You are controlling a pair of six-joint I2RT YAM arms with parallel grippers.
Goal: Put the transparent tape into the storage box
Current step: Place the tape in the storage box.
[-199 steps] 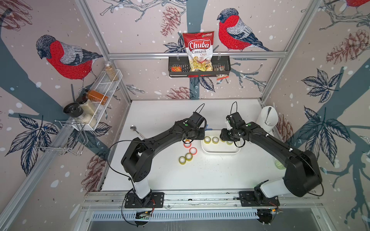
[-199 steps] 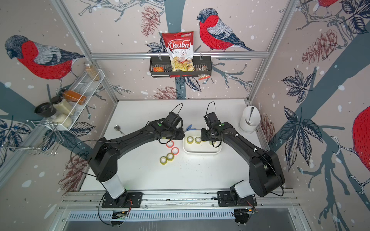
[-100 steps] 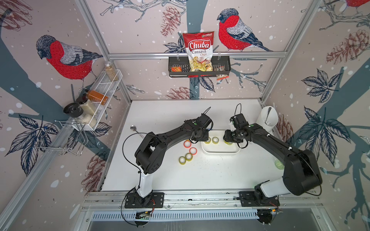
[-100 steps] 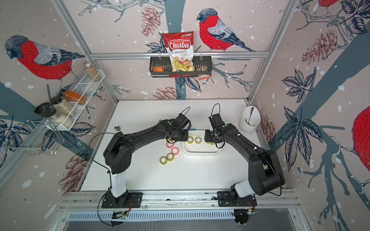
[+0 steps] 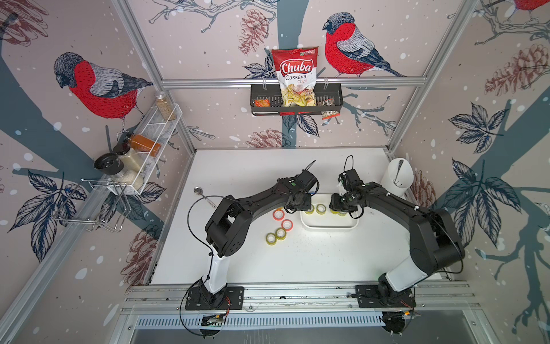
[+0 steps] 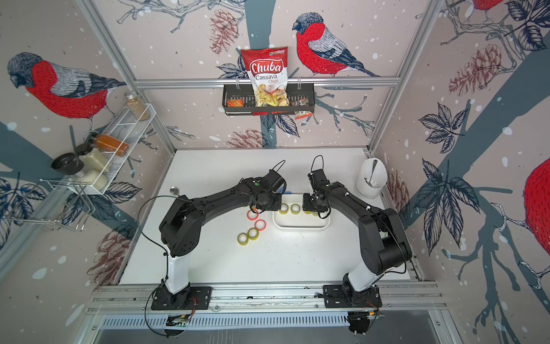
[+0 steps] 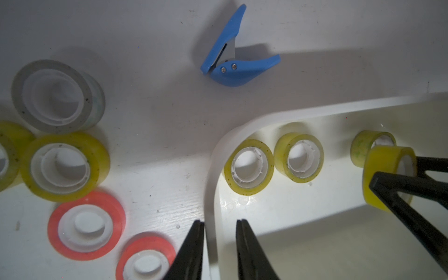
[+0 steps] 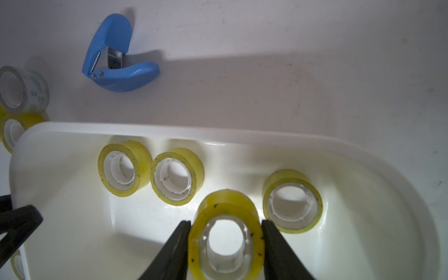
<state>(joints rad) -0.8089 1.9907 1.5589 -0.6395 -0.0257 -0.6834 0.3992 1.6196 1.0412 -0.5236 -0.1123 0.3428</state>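
The storage box (image 8: 169, 132) is a shallow white tray; in both top views it lies mid-table (image 5: 327, 228) (image 6: 300, 228). Three yellow-tinted transparent tape rolls lie inside it (image 8: 120, 168) (image 8: 177, 177) (image 8: 292, 201). My right gripper (image 8: 226, 221) is shut on another yellow transparent tape roll (image 8: 226, 242), squeezed oval and hanging just above the box floor. My left gripper (image 7: 220, 221) straddles the rim of the box (image 7: 211, 169) at its left end. One finger is outside the rim and one inside, with a small gap showing on the inner side.
On the table left of the box lie a clear tape roll (image 7: 57, 95), yellow rolls (image 7: 64, 167) (image 5: 280, 233) and orange rolls (image 7: 86, 225) (image 5: 279, 214). A blue cutter (image 7: 232, 60) lies behind the box. A white utensil cup (image 5: 397, 175) stands at the back right, a spoon (image 5: 198, 190) at the left.
My left arm has come down at the box's left end and its jaws have narrowed around the rim. The right gripper has lowered its tape roll over the box.
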